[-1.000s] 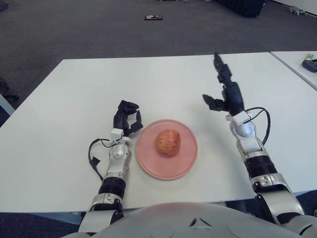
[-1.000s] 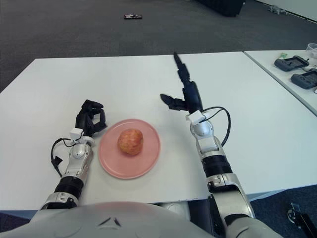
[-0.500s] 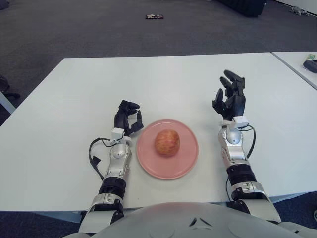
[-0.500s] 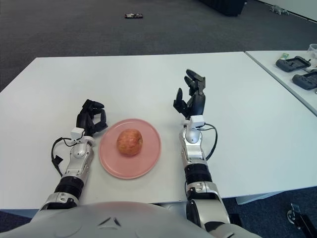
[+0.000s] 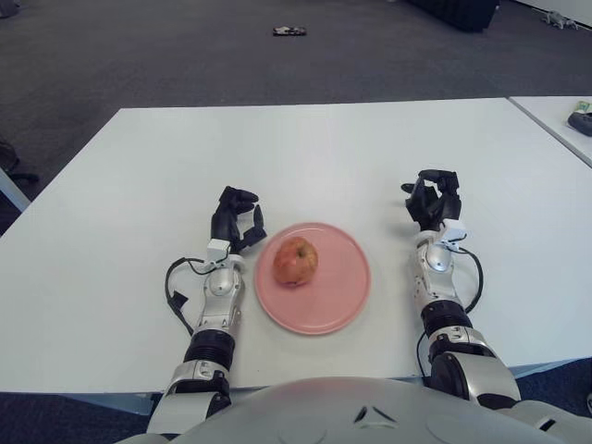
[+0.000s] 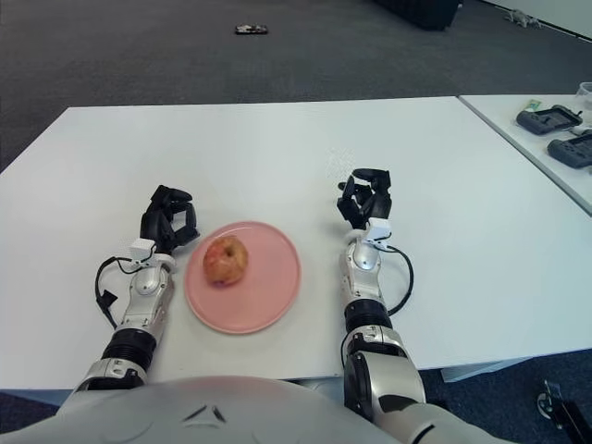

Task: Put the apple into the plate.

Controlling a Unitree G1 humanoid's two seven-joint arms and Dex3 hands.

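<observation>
Apple (image 5: 294, 261) sits inside the pink plate (image 5: 342, 294), left of centre, so the job looks done. Left hand (image 5: 235, 218) and right hand (image 5: 433, 200) flank the plate, fingers curled, probably empty, on the white table (image 5: 305, 157).

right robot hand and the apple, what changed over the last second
The right robot hand drew back from a raised, outstretched reach toward the robot, came down low over the table right of the plate, and curled its fingers shut on nothing. The apple shifted toward the plate's left side. The left robot hand stayed curled beside the plate's left edge; the plate did not move.
</observation>
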